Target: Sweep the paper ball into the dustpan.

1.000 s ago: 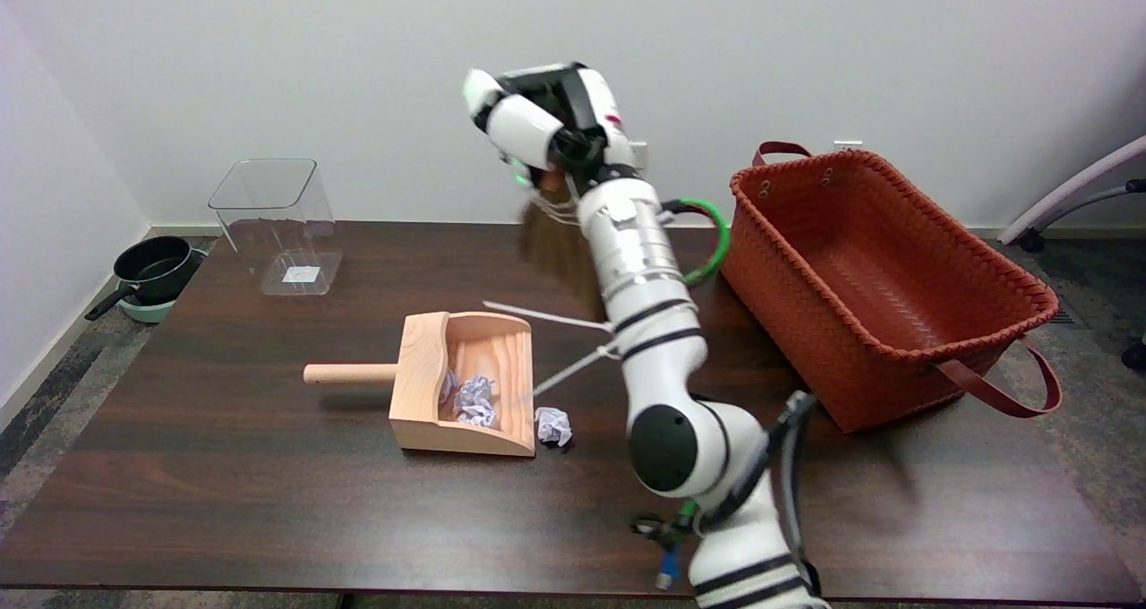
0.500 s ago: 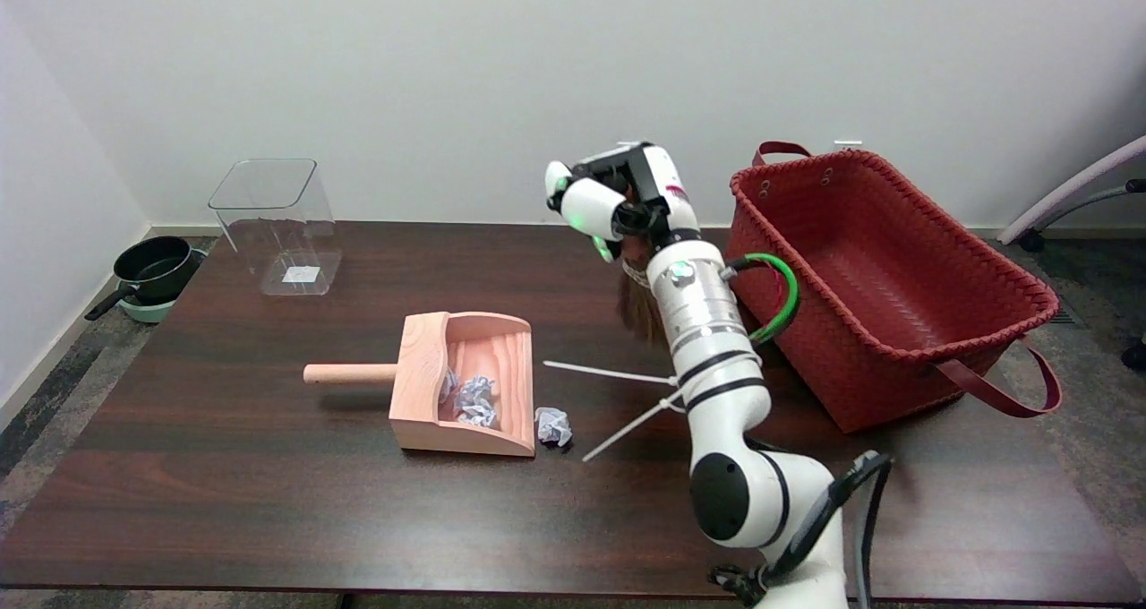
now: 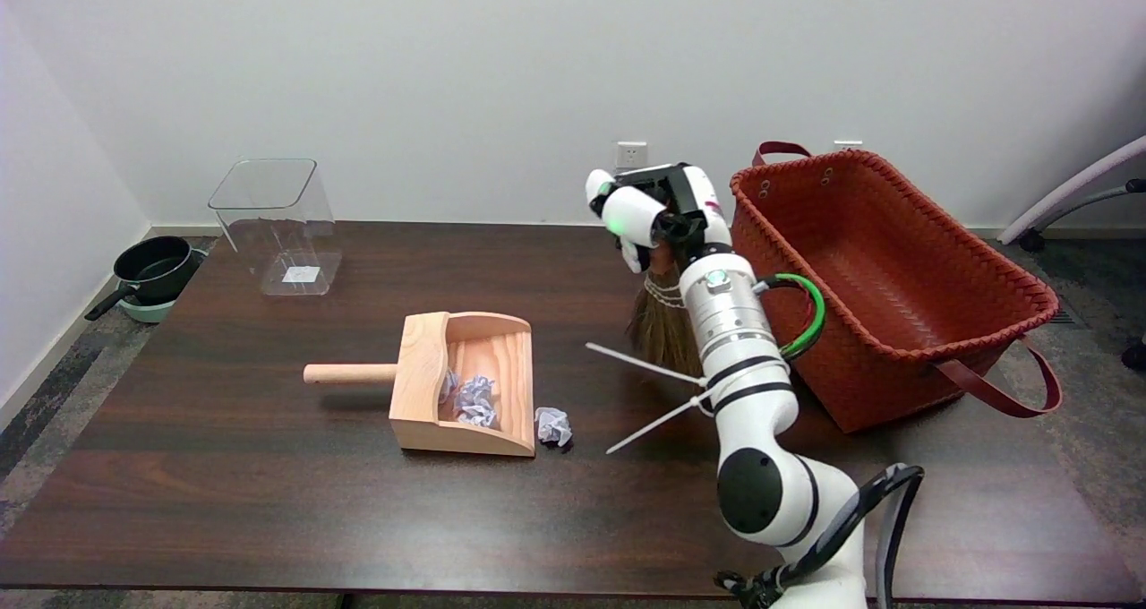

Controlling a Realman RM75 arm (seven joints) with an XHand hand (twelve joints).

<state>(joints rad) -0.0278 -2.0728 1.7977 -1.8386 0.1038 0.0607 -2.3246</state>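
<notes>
The wooden dustpan (image 3: 466, 381) lies on the dark table (image 3: 224, 493) with its open mouth facing the red woven basket (image 3: 882, 278), and it serves here as the landmark. Crumpled paper (image 3: 474, 398) already sits inside it, so part of the work looks done; one paper ball (image 3: 553, 426) remains on the table, just outside the mouth at its nearer corner, close to the lip or perhaps touching it. That ball is what is left to sweep in. The right hand (image 3: 654, 210) is curled around the handle of a small straw broom (image 3: 661, 331), whose bristles hang down on the basket side of the dustpan, well apart from the ball and, as far as can be told, near or at the tabletop. Compared with a second ago, the arm has swung away from above the dustpan toward the basket and dropped lower, bringing the broom down from high in the air, while the ball and dustpan have not shifted. A clear plastic bin (image 3: 276, 224) stands beyond the dustpan's handle end, toward the wall.
</notes>
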